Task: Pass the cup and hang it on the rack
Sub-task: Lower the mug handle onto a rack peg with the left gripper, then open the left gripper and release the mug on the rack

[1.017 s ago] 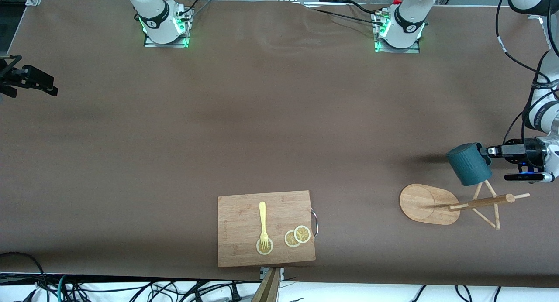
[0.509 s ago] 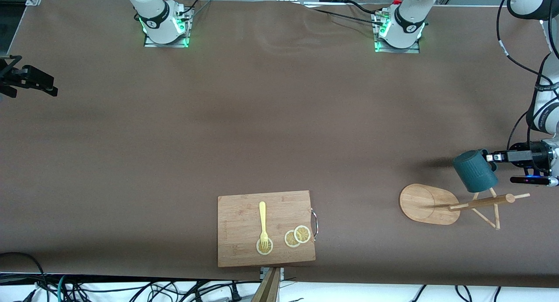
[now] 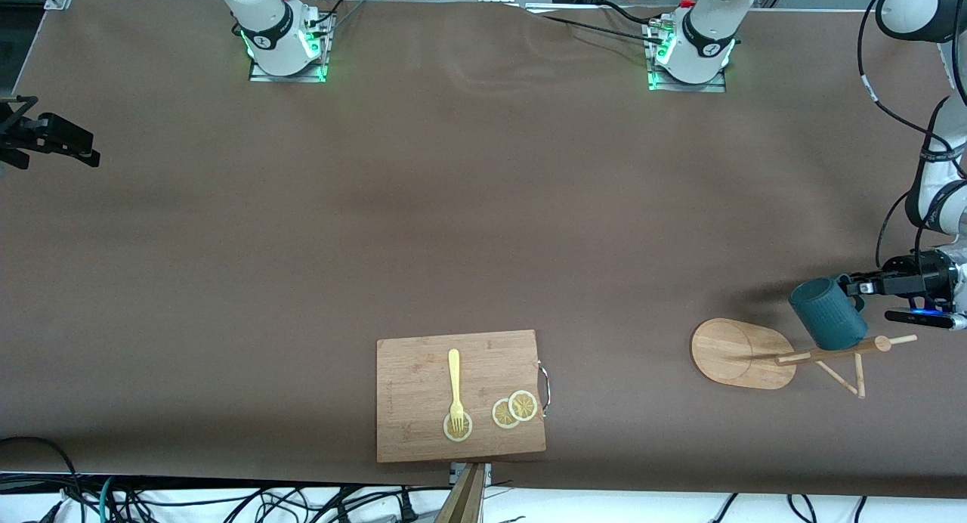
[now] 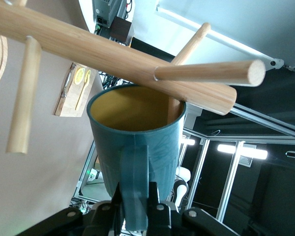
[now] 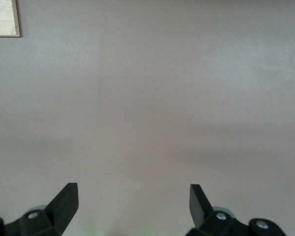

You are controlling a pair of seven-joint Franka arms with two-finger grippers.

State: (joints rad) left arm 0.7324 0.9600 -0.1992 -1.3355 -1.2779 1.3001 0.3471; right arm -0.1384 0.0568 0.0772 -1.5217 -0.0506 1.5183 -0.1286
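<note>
Hanging in the air over the top of the rack (image 3: 744,354), the cup (image 3: 828,313) is held by its handle (image 4: 134,184), which the left gripper (image 3: 854,288) pinches between closed fingers (image 4: 155,194). The cup is tilted, its ribbed wall toward the front camera and its yellowish mouth turned to the rack's pegs. In the left wrist view one peg (image 4: 186,66) reaches past the rim into the mouth, while a second peg (image 4: 209,73) crosses just above the rim; whether either one touches the cup cannot be told. The rack's post (image 3: 831,351) runs from its oval base to just beneath the cup, and the base lies on the table (image 3: 483,228) toward the left arm's end.

A board (image 3: 461,395) lies nearer the front camera, well away from the left gripper, and carries a yellow fork (image 3: 455,387) and three lemon slices (image 3: 514,409); the fork's tines rest on one slice.

The right gripper (image 5: 133,202) waits at the right arm's end of the table, fingers spread wide and holding nothing, above bare table with only a corner of the board showing in its wrist view.
</note>
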